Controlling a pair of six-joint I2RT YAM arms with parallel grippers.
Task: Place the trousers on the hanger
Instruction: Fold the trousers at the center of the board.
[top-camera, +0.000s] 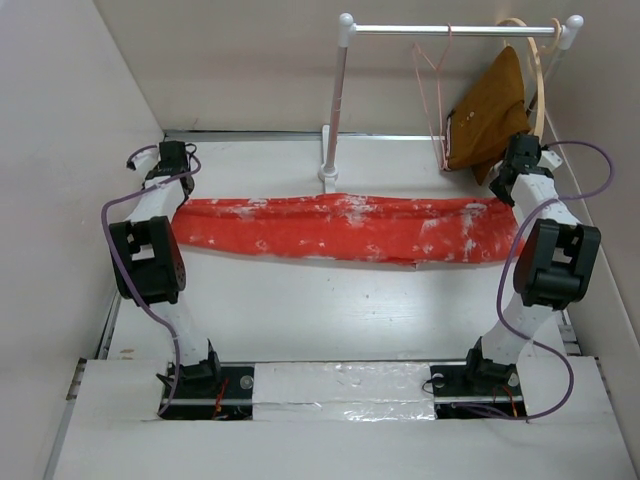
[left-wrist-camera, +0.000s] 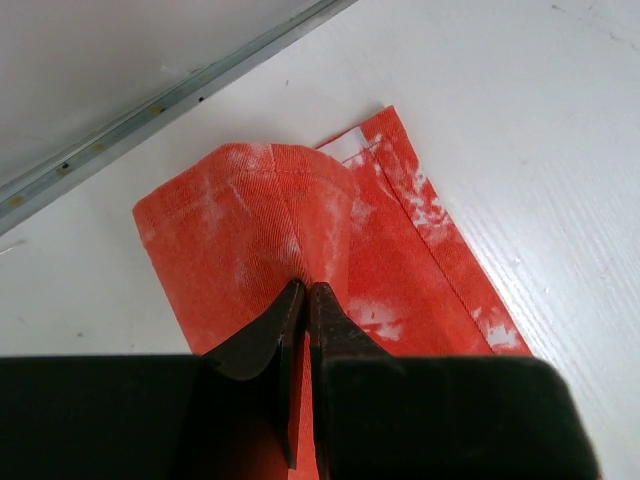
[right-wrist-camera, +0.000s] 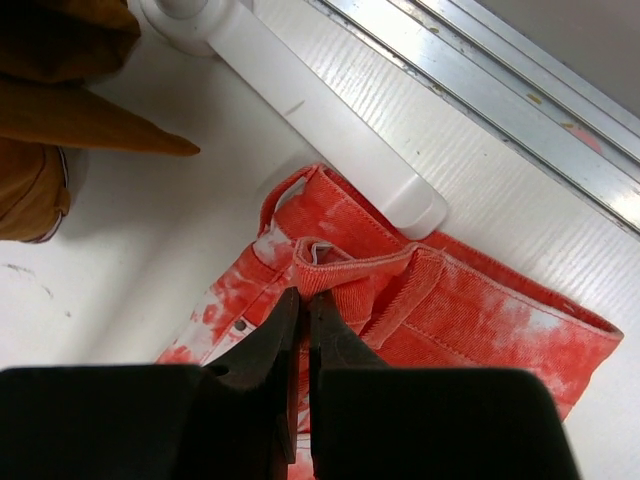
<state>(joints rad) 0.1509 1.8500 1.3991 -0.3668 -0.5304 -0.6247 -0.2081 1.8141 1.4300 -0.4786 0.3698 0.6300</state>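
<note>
The red-orange trousers (top-camera: 340, 228) with white blotches lie stretched left to right across the table. My left gripper (left-wrist-camera: 305, 290) is shut on the leg-hem end (left-wrist-camera: 260, 220), pinching a raised fold of cloth. My right gripper (right-wrist-camera: 302, 297) is shut on the waistband end (right-wrist-camera: 400, 290), near a belt loop and a small rivet. In the top view the left gripper (top-camera: 172, 168) is at the trousers' left end and the right gripper (top-camera: 518, 165) at their right end. The thin pink wire hanger (top-camera: 432, 75) hangs on the rail at the back right.
A white clothes rack (top-camera: 335, 110) stands at the back, its foot (right-wrist-camera: 320, 120) just beyond the waistband. A plain brown garment (top-camera: 490, 110) on a pale wooden hanger (top-camera: 540, 70) hangs right of the pink one. Walls close in left and right.
</note>
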